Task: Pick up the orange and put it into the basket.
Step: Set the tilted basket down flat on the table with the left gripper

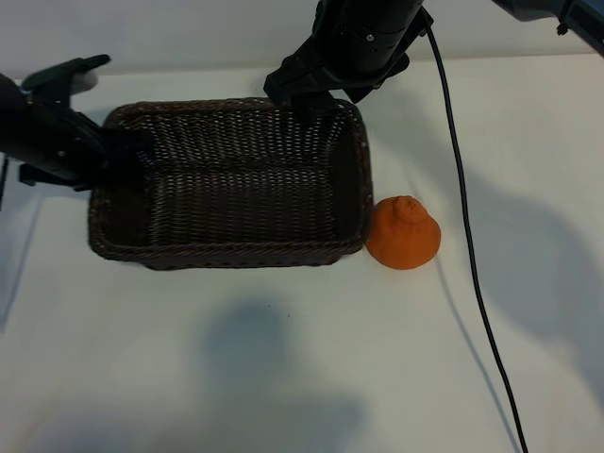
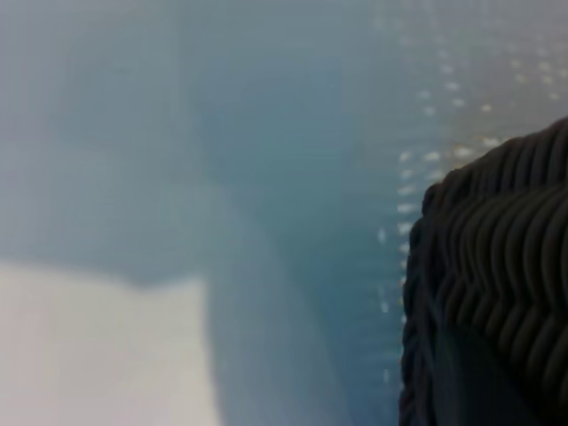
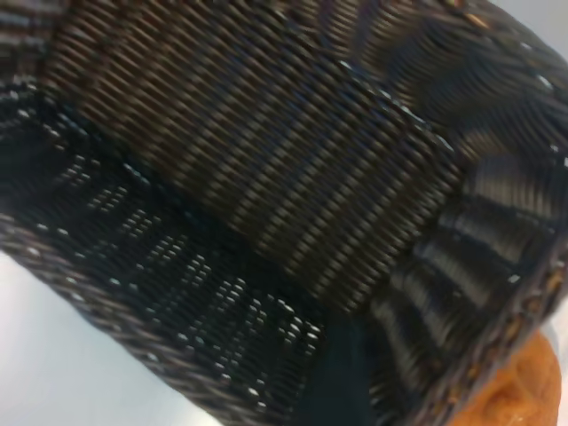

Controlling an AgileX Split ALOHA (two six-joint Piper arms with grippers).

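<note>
Orange point(image 1: 404, 233) on table, touching basket point(image 1: 226, 253) outer right wall.
Left gripper point(image 1: 113, 156) clamps basket's left rim; right gripper point(image 1: 307, 99), jaws apart, above far rim.

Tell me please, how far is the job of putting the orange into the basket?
Nothing is done yet: the orange sits on the table against the outside of the basket, which holds nothing. In hand: the left gripper is at the basket's left rim; the right gripper hangs open over its far right corner. Left: grasp, lift, drop in.
</note>
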